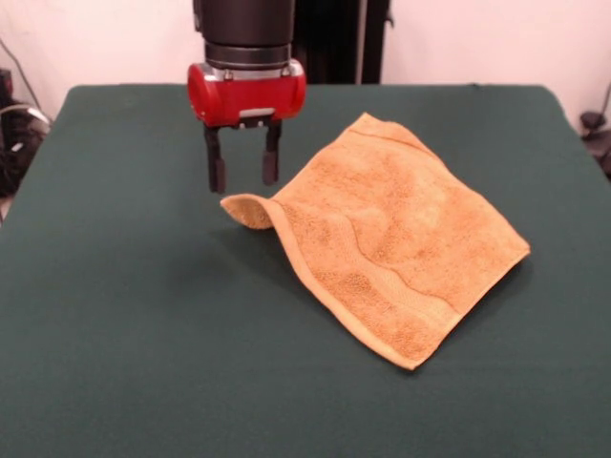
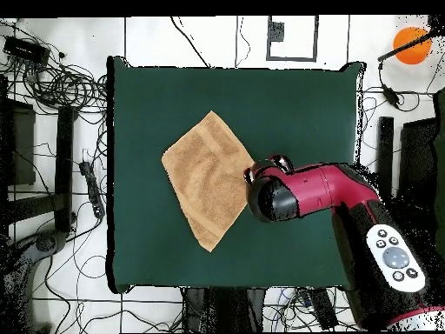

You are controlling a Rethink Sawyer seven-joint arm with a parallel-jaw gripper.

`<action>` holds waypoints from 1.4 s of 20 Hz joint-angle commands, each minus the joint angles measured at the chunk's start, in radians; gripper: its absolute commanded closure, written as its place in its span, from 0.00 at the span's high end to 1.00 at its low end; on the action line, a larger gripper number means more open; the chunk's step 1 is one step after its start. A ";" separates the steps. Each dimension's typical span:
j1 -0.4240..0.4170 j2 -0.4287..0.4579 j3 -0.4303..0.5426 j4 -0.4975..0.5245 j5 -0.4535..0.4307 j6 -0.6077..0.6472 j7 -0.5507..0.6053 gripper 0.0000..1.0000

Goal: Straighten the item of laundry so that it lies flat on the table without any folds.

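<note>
Tool [image 1: 244, 172] open, empty, hovering just above curled towel [image 1: 401, 234] corner.

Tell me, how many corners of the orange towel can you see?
4. On the towel, one corner curls up under the open gripper, one points at the far table edge, one sticks out right, one lies nearest the camera. None looks hidden.

The arm [image 2: 348, 209] overlaps the towel's [image 2: 204, 174] corner on the table [image 2: 295, 104].
</note>
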 commanded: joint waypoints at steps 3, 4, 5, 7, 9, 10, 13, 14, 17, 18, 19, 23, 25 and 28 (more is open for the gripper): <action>0.032 0.030 0.056 0.095 -0.040 -0.048 -0.063 1.00; 0.038 0.030 0.052 0.091 -0.037 -0.047 -0.057 1.00; 0.038 0.030 0.053 0.090 -0.038 -0.038 -0.066 1.00; 0.055 0.031 0.042 0.067 -0.019 0.079 -0.124 1.00; 0.062 0.040 0.042 0.050 0.008 0.148 -0.147 1.00; 0.061 0.045 0.045 0.041 0.013 0.164 -0.159 1.00; 0.045 0.058 0.060 0.030 0.036 0.184 -0.165 1.00; 0.049 0.060 0.060 0.019 0.036 0.188 -0.162 1.00; 0.037 0.085 0.095 -0.014 0.073 0.216 -0.176 1.00; 0.042 0.085 0.094 -0.026 0.079 0.227 -0.171 1.00; 0.047 0.085 0.093 -0.037 0.086 0.237 -0.165 1.00; 0.060 0.083 0.098 -0.055 0.087 0.222 -0.146 1.00; 0.075 0.080 0.091 -0.071 0.087 0.226 -0.131 1.00; 0.088 0.080 0.087 -0.089 0.091 0.244 -0.130 1.00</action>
